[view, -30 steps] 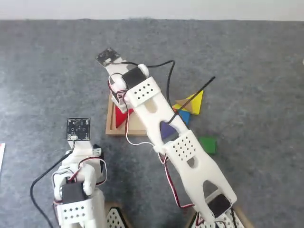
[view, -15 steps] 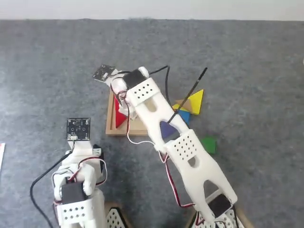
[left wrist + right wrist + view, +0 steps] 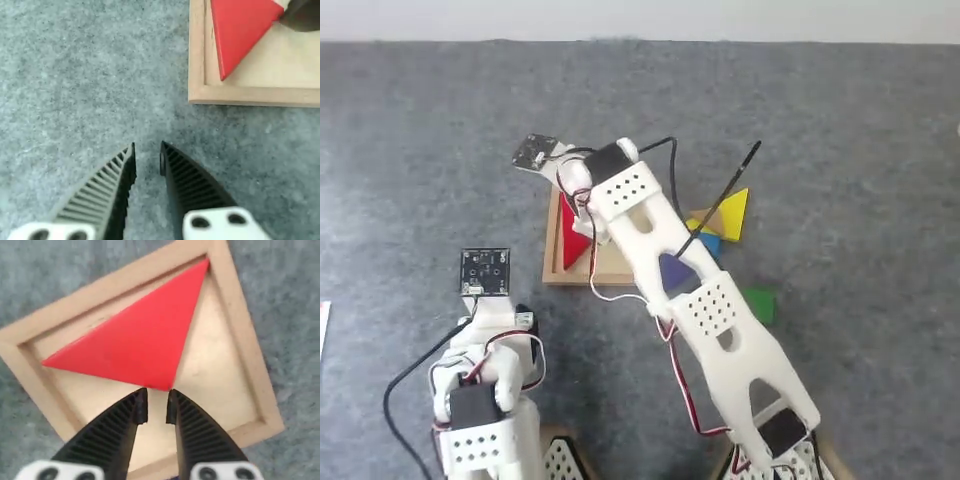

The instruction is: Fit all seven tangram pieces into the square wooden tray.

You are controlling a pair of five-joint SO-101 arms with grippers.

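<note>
The square wooden tray (image 3: 552, 270) lies at mid table with a red triangle (image 3: 573, 245) flat inside it. In the right wrist view the red triangle (image 3: 135, 350) has its long side along one tray wall (image 3: 245, 335). My right gripper (image 3: 156, 407) hovers at the triangle's free corner, fingers nearly together and holding nothing. My left gripper (image 3: 147, 150) rests low over the carpet just short of the tray (image 3: 250, 95), also shut and holding nothing. Beside the tray lie yellow (image 3: 732, 213), blue (image 3: 706, 246), purple (image 3: 672, 270) and green (image 3: 757, 303) pieces.
The right arm (image 3: 705, 310) stretches diagonally from the front edge over the loose pieces and hides part of the tray. The left arm (image 3: 485, 370) sits at the front left. Grey carpet covers the table, with open room on the left and far right.
The right wrist has turned and dropped a little over the tray's far left corner. The red triangle sits slightly closer to the tray's left wall. The left arm has stayed still.
</note>
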